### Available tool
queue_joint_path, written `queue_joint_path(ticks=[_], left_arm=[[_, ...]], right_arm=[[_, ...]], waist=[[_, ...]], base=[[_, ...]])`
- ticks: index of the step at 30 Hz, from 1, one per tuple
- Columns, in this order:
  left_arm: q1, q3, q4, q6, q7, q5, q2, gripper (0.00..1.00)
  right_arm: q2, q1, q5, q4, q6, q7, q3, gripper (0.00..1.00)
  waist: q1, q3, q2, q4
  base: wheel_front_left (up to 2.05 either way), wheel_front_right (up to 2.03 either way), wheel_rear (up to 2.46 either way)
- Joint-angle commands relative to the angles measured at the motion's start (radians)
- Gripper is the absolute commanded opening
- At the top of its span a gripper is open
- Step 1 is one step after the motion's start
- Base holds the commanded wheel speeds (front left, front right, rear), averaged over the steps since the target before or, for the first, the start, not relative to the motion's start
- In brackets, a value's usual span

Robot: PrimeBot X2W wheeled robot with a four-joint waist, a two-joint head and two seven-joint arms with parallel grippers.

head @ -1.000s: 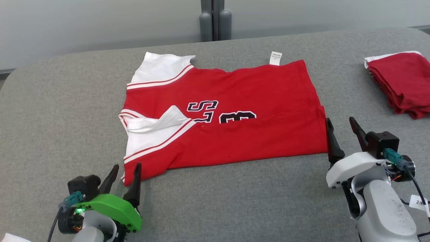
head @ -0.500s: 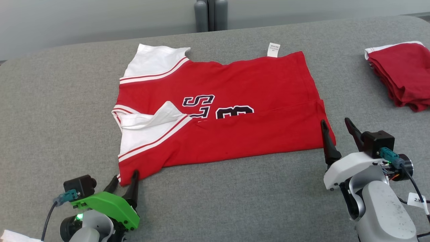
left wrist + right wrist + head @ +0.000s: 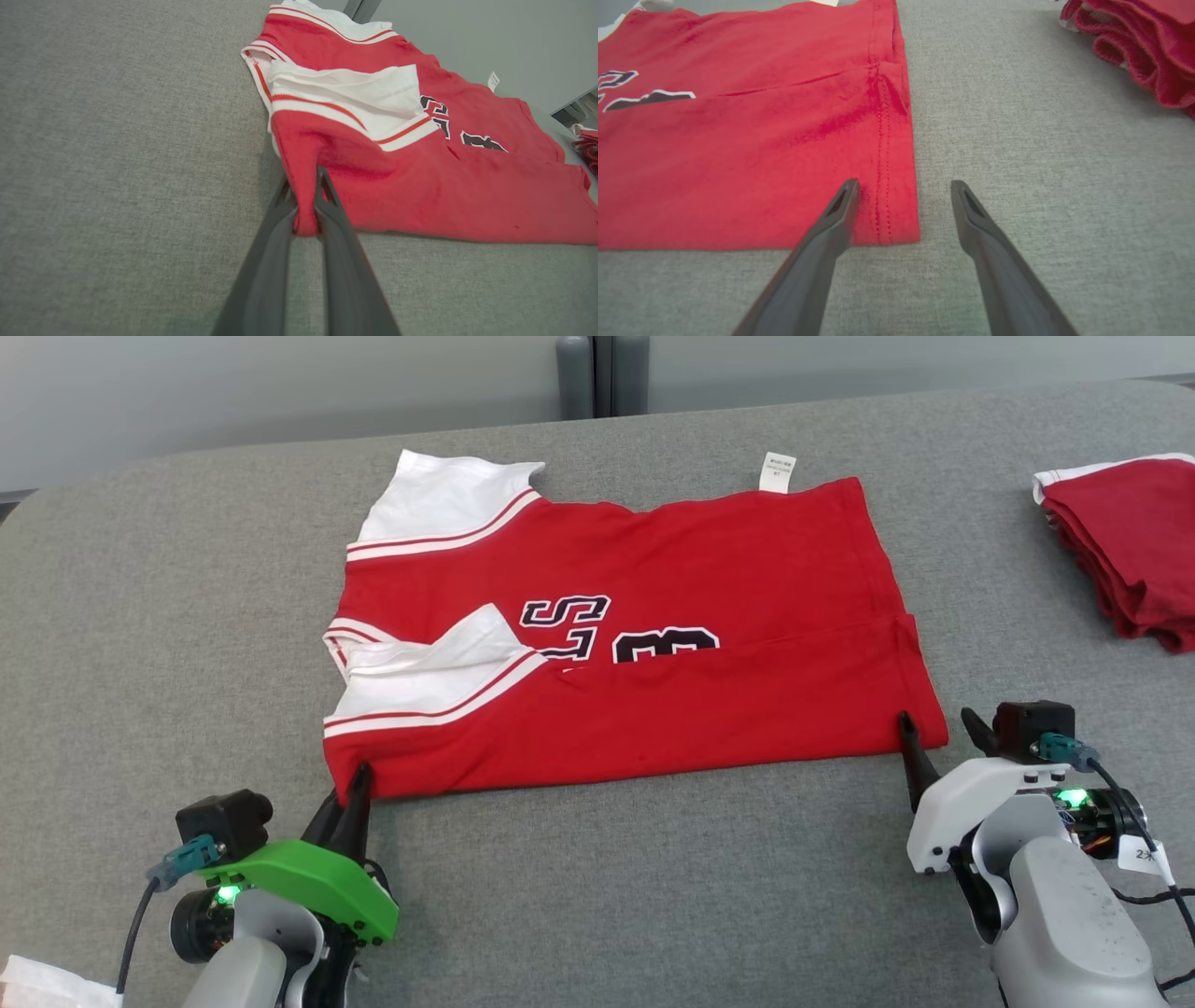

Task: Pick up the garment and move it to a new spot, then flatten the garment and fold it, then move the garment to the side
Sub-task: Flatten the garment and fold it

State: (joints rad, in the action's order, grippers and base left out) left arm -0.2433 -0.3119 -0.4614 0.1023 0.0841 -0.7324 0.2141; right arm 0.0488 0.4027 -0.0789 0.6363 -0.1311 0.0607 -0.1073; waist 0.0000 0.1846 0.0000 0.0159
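The near-left corner of the red jersey point(image 3: 653, 569) is being clamped by the left gripper point(image 3: 303, 196). Its two dark fingers point(image 3: 336, 242) are being pressed together on a bunched fold of red cloth, and that fold is being lifted slightly off the grey padded table point(image 3: 607, 896).

The right gripper point(image 3: 904, 183) is being held with its fingers well apart at the jersey's near-right corner. One finger is being held over the stitched side hem, though whether it is touching the cloth cannot be told. The other is being held over bare table just beside that hem, and nothing is being gripped between them.

The jersey is being kept spread flat, with its near long edge folded over toward its middle, so that the black-and-white lettering point(image 3: 616, 639) is being partly covered. A white sleeve point(image 3: 429, 677) with red stripes is being shown lying on top of the jersey's left end. A white care label point(image 3: 777, 472) is being shown sticking out past the jersey's far edge.

A stack of folded red garments point(image 3: 1130, 551) is being kept well to the right of the jersey, apart from it. Bare table is being left open on the jersey's near side, to its left, and between the jersey and the stack.
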Motion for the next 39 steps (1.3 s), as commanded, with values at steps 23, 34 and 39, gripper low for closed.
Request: queue_joint_path(ticks=[23,34,39], left_arm=[[0.154,-0.016,0.355,-0.061,-0.074,0.013,0.112,0.00],[0.390,-0.015,0.525,-0.142,-0.144,-0.030,0.149,0.00],[0.433,-0.031,0.501,-0.147,-0.162,-0.050,0.135,0.00]], right_arm=[[0.005,-0.006,-0.135,-0.009,0.001,-0.014,0.031,0.00],[0.005,-0.332,-0.162,-0.342,0.001,-0.162,-0.023,0.00],[0.005,-0.410,-0.159,-0.400,0.001,-0.211,-0.028,0.00]], waist=[[0.0000,-0.087,0.0000,-0.006],[0.0000,-0.130,0.0000,-0.012],[0.0000,-0.138,0.0000,-0.019]], base=[[0.00,0.00,0.00],[0.00,0.00,0.00],[0.00,0.00,0.00]])
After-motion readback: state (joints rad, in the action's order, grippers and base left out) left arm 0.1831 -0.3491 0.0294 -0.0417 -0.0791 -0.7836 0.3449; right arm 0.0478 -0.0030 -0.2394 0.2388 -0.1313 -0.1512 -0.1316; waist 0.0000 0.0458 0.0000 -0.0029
